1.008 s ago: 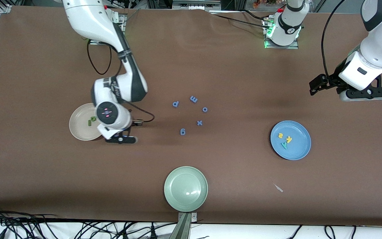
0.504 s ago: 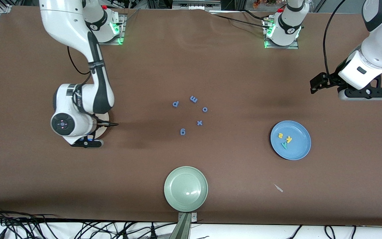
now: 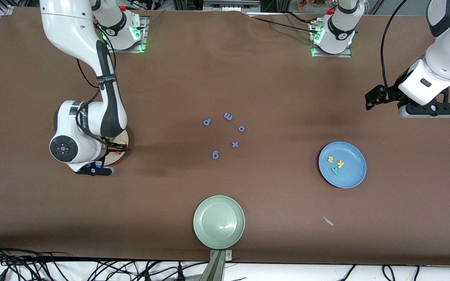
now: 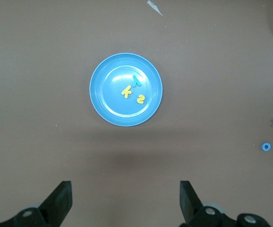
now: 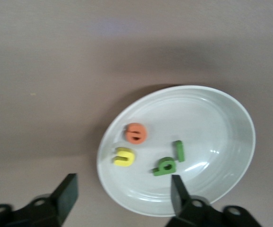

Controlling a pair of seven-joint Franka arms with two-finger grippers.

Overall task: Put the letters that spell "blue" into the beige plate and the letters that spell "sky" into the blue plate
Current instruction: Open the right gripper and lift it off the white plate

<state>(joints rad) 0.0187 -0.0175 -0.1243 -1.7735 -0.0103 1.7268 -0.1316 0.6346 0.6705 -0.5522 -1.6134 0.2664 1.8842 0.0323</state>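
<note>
a: status of the right gripper [image 5: 122, 196]?

b: it hangs over the beige plate [image 5: 221, 118] at the right arm's end of the table. its fingers [image 5: 66, 191] stand wide apart with nothing between them.

a: contents of that plate?

b: four foam letters, all lying flat inside it: an orange "e" [image 5: 136, 133], a yellow "u" [image 5: 123, 157] just beside it, a green "b" [image 5: 165, 166], and a green "l" [image 5: 179, 150] touching or almost touching the "b". in the front view the arm's wrist covers most of this plate [image 3: 123, 136]; only its edge shows.

a: left gripper [image 4: 124, 201]?

b: open and empty, fingers [image 4: 61, 201] well apart. it is raised over bare table at the left arm's end, and the arm waits there [image 3: 428, 111].

a: the blue plate [image 3: 352, 177]?

b: on the table toward the left arm's end, nearer the front camera than the left gripper. it holds a yellow "s" [image 3: 330, 159], a yellow "k" [image 3: 340, 164] and a teal "y" [image 3: 335, 170], grouped closely near its middle.

a: anything else on the table?

b: five blue-purple letters [image 3: 228, 116] loose about the middle of the table, in no plate. a pale green plate [image 3: 209, 234], holding nothing, near the table edge closest to the front camera. a small pale scrap [image 3: 328, 221] lies nearer that camera than the blue plate
</note>
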